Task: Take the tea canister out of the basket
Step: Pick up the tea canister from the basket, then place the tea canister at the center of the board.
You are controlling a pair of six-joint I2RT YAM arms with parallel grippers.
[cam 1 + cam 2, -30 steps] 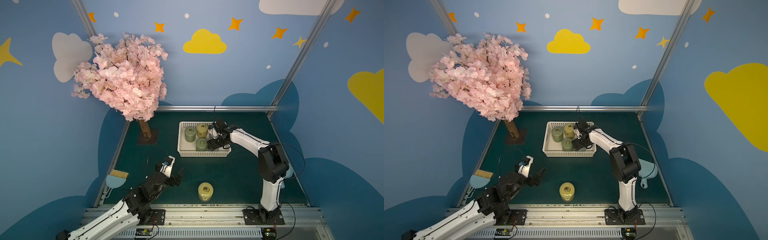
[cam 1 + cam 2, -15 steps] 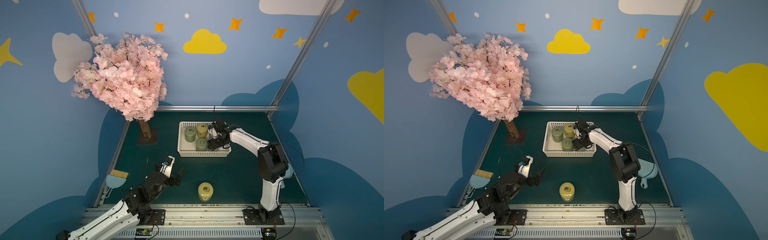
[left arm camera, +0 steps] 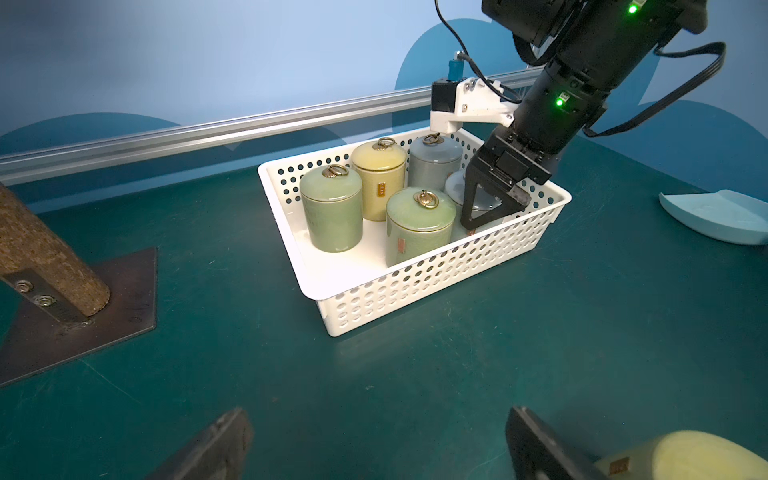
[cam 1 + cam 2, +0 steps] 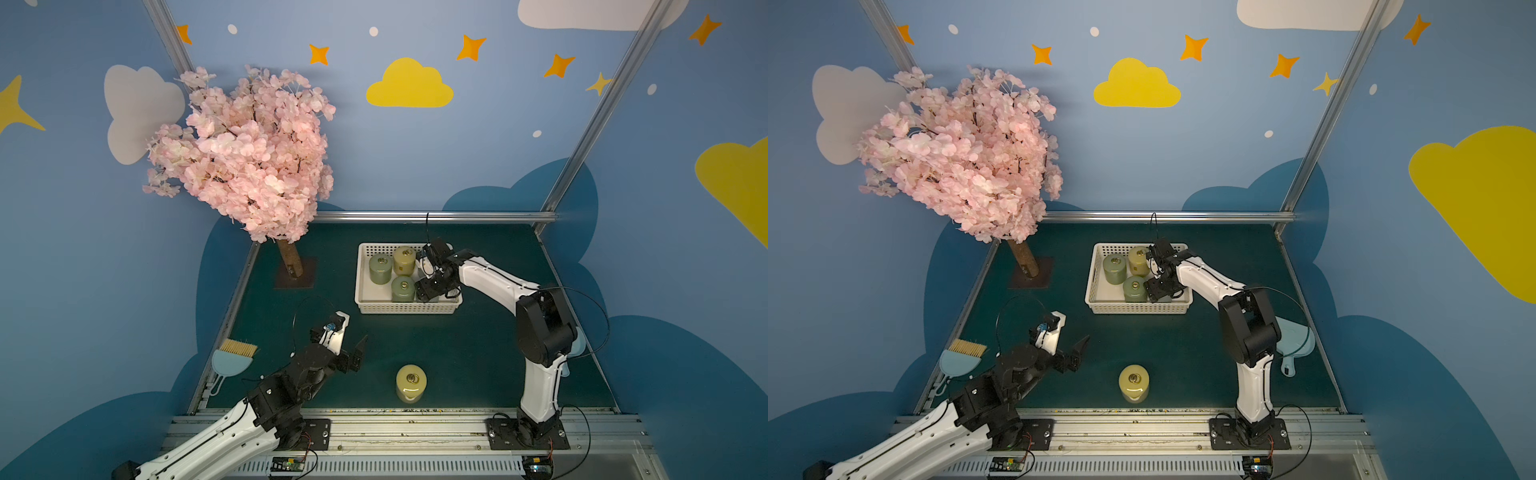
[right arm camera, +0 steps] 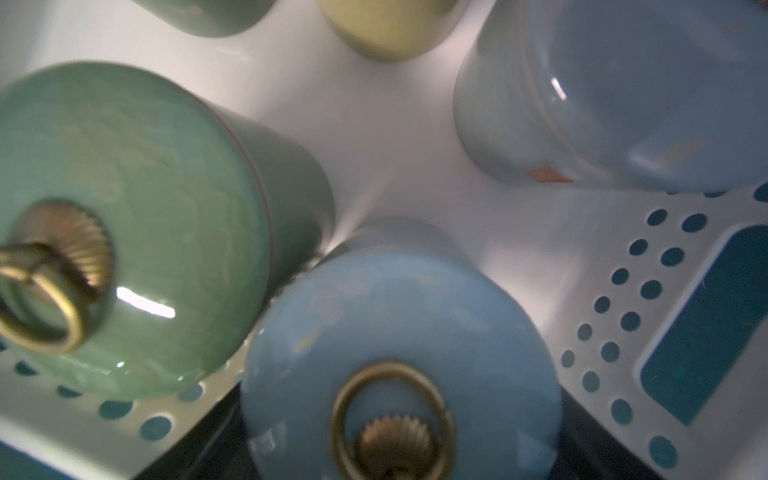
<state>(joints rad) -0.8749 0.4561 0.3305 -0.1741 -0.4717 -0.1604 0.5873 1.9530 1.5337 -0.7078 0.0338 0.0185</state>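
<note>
Leftmost, a brush (image 4: 235, 353) is lying just inside the left rail of the worktop (image 4: 478, 353). Pink tree (image 4: 245, 153) is standing at the far left corner, trunk bolted to a plate (image 3: 124, 299). Left gripper (image 4: 349, 345) is hovering over the near-left worktop, fingers (image 3: 216, 444) standing wide apart and holding nothing. Loose canister (image 4: 411, 382), yellow, is standing upright near the front edge, just right of that gripper and apart from it.

Basket (image 4: 405, 307) is sitting toward the far middle. Inside, two green canisters (image 4: 380, 268) and a yellow canister (image 4: 404, 259) are standing upright in its left and middle part. A grey canister (image 3: 434, 164) is standing in the far right corner. Blue canister (image 5: 399, 332) is standing upright on the basket floor in the near right corner, just beside the nearer green one.

Right gripper (image 4: 428, 291) is reaching down into the basket over it. Its fingers (image 3: 467, 199) are sitting on either side of the blue canister's lid; whether they are pressing on it, cannot tell. Pale dustpan (image 3: 715, 216) is lying on the worktop's right side, well apart from the basket.
</note>
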